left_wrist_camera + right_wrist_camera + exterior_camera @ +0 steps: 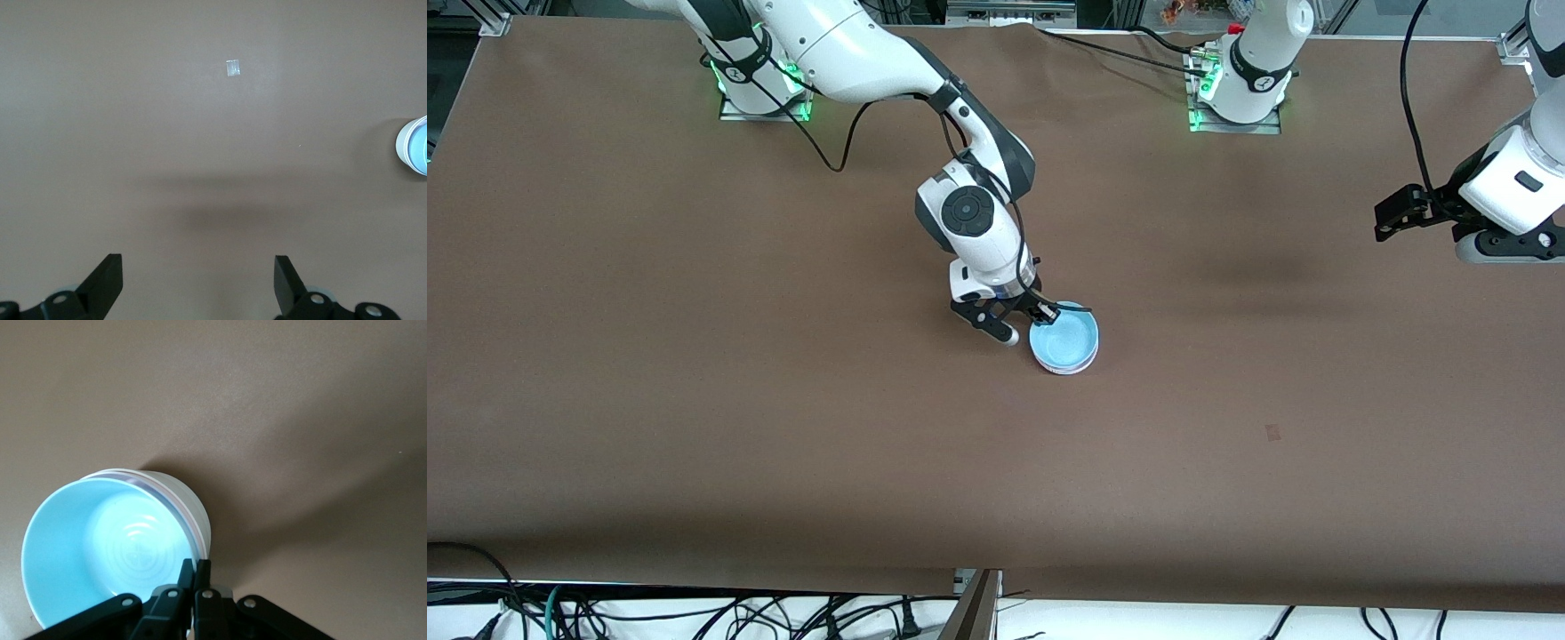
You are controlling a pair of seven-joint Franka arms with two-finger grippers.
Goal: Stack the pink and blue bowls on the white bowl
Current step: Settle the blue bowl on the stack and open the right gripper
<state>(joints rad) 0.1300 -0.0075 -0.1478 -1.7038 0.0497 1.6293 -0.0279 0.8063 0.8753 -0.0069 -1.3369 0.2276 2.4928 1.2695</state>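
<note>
The light blue bowl (1063, 342) sits on top of a stack in the middle of the table. In the right wrist view the blue bowl (107, 547) nests in the pink bowl, of which only a thin rim (189, 520) shows, and both sit in the white bowl (183, 495). My right gripper (1047, 313) (195, 565) is shut on the blue bowl's rim, on the side toward the robots' bases. My left gripper (1385, 218) (198, 263) is open and empty, up over the left arm's end of the table. The stack also shows at the edge of the left wrist view (404, 143).
A small square of tape (1272, 432) (233, 67) lies on the brown table (694, 356), nearer to the front camera than the stack and toward the left arm's end. Cables hang along the table's front edge.
</note>
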